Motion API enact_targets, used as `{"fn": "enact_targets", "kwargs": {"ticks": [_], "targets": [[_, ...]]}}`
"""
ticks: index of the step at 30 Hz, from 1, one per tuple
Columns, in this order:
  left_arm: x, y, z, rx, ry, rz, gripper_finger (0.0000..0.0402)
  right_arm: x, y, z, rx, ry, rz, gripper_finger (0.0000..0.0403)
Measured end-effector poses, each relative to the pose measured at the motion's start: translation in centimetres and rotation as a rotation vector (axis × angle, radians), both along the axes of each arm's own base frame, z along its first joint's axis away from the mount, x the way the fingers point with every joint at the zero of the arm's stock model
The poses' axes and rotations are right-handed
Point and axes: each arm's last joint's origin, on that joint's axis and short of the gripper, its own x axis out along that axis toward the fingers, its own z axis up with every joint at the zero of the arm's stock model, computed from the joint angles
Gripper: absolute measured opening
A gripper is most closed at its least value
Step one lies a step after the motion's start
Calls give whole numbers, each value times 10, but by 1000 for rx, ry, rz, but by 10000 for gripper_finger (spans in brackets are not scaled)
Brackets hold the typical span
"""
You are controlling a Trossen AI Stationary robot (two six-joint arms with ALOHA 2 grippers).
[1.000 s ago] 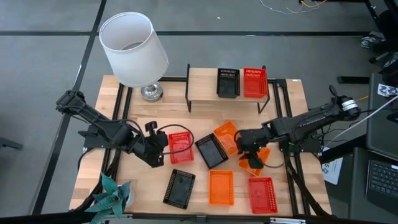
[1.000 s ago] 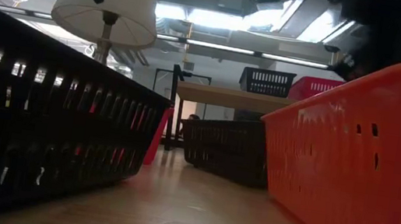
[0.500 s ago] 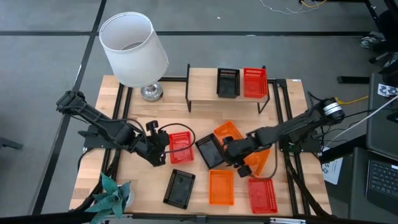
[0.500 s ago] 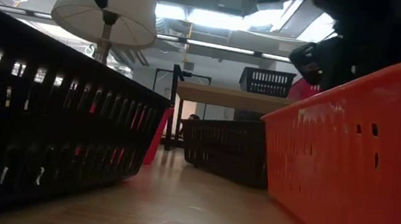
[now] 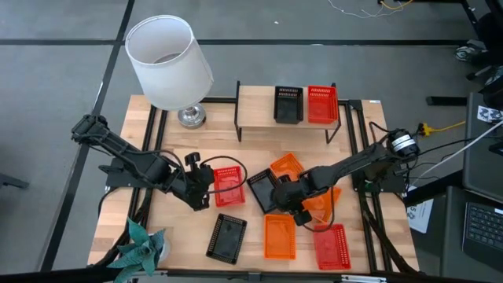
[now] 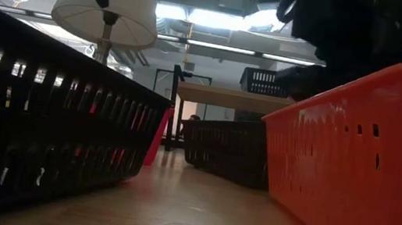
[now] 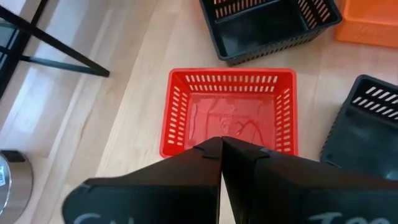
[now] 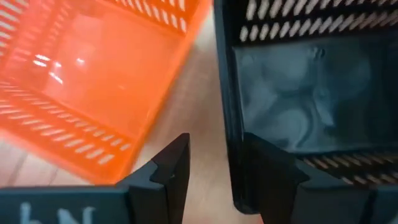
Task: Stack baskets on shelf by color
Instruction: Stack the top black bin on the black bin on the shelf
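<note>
My right gripper [image 5: 284, 193] [image 8: 217, 152] is open, low over the black basket [image 5: 266, 191] at the table's middle. The basket's side wall [image 8: 226, 118] stands between its fingers, one finger inside and one outside toward an orange basket [image 8: 93, 81]. My left gripper [image 5: 206, 187] [image 7: 221, 140] is shut and hovers at the left end of a red basket [image 5: 229, 187] [image 7: 231, 112] that rests flat on the table. The shelf [image 5: 255, 110] at the far edge carries a black basket [image 5: 288, 104] and a red basket [image 5: 322, 104].
Loose on the table are orange baskets [image 5: 287, 167] [image 5: 279, 236] [image 5: 328, 196], two red baskets [image 5: 332, 245] and two black baskets [image 5: 227, 237]. A lamp [image 5: 169, 63] stands far left and a plant [image 5: 141, 248] near left. Baskets crowd the low view [image 6: 25, 127] [image 6: 359, 166].
My right gripper has gone toward the table's left edge, from above the orange basket on the right to the black basket in the middle, the arm stretching out. The baskets have stayed where they were.
</note>
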Motion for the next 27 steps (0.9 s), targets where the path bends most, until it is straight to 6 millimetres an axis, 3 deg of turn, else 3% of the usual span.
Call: {"fn": "enact_targets", "kwargs": {"ticks": [8,14,19,27], "targets": [[1,0,0,-1,-7,-1,0,3,0,-15,-39,45,-59,132],[1,0,0,-2,-8,-1,0,7,1,-10,-22,28,-96,18],[1,-1,1,-4,-13,-1,0,22,5,15,-40,-37,-93,3],[1,1,1,36,-31,18,0,39,11,92,-90,-83,45,2]]}}
